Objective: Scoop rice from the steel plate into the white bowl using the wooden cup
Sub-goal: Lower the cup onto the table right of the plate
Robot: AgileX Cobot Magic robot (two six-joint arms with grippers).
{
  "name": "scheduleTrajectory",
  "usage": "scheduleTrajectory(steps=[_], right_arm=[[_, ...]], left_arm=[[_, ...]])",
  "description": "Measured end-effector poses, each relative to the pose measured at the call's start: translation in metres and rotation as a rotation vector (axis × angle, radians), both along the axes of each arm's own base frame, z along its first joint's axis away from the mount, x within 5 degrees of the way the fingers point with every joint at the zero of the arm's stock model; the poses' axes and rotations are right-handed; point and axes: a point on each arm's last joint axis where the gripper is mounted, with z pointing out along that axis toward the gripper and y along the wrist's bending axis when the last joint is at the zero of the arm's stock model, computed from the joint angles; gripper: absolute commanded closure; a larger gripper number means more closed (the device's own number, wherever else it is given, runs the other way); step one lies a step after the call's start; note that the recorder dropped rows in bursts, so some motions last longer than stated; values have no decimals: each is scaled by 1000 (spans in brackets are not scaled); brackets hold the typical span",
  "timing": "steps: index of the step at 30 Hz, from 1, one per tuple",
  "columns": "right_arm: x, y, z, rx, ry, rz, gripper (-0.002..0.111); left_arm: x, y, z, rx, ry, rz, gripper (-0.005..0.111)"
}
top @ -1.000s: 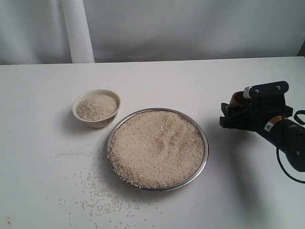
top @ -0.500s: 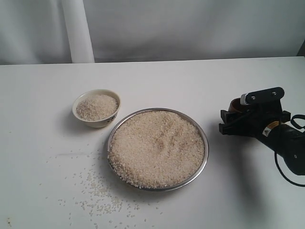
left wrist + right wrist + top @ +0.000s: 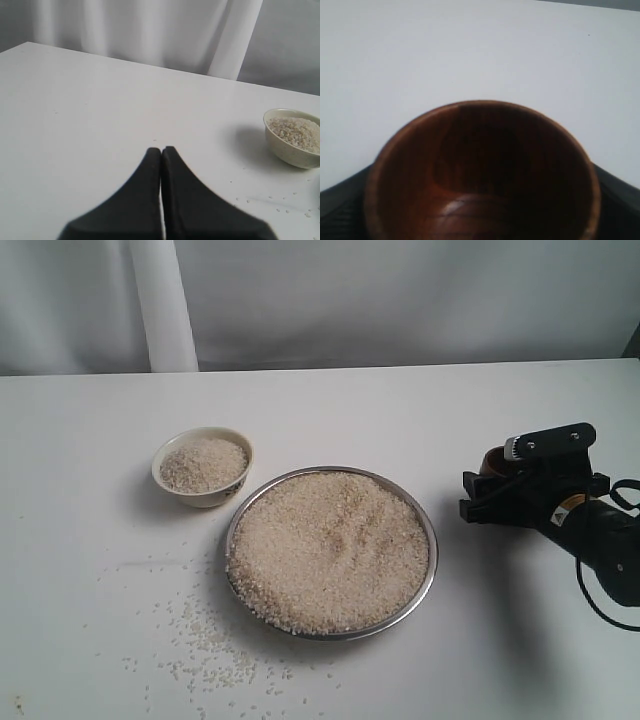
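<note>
The steel plate [image 3: 432, 540] lies at the middle of the table, heaped with rice [image 3: 330, 548]. To its upper left stands the white bowl [image 3: 203, 496], also holding rice; the left wrist view shows the bowl [image 3: 287, 152] too. Right of the plate, low over the table, my right gripper [image 3: 488, 492] is shut on the wooden cup [image 3: 492, 460]. In the right wrist view the cup [image 3: 480, 170] fills the space between the black fingers [image 3: 340, 197], and I see no grains in its dark inside. My left gripper [image 3: 161, 150] is shut with nothing in it, over bare table.
Loose grains [image 3: 205, 640] are scattered on the white table in front of and left of the plate. A white post [image 3: 165, 305] and a grey curtain stand behind the table's far edge.
My right gripper with the cup sank a little and levelled off a second ago, then held still. Plate, bowl and rice have not moved.
</note>
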Motion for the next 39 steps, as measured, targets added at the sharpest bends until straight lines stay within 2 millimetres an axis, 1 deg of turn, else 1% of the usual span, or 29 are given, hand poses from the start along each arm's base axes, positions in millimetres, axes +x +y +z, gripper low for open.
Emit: scheduleTrajectory(steps=[9, 11, 13, 14, 16, 18, 20, 21, 23, 25, 32, 36, 39], right_arm=[[0, 0, 0, 0, 1, 0, 108], [0, 0, 0, -1, 2, 0, 103], [0, 0, 0, -2, 2, 1, 94], [0, 0, 0, -2, 2, 1, 87], [0, 0, 0, -4, 3, 2, 73], [0, 0, 0, -4, 3, 2, 56], [0, 0, 0, -4, 3, 2, 41], [0, 0, 0, -4, 3, 2, 35], [0, 0, 0, -4, 3, 2, 27], [-1, 0, -1, -7, 16, 1, 21], [-1, 0, -2, -9, 25, 1, 12], [-1, 0, -2, -8, 19, 1, 11], [0, 0, 3, -6, 4, 1, 11]], left_arm=[[0, 0, 0, 0, 0, 0, 107], [0, 0, 0, 0, 0, 0, 107], [0, 0, 0, 0, 0, 0, 107], [0, 0, 0, 0, 0, 0, 107], [0, 0, 0, 0, 0, 0, 107], [0, 0, 0, 0, 0, 0, 107], [0, 0, 0, 0, 0, 0, 107], [0, 0, 0, 0, 0, 0, 107], [0, 0, 0, 0, 0, 0, 107], [0, 0, 0, 0, 0, 0, 107], [0, 0, 0, 0, 0, 0, 107], [0, 0, 0, 0, 0, 0, 107], [0, 0, 0, 0, 0, 0, 107]])
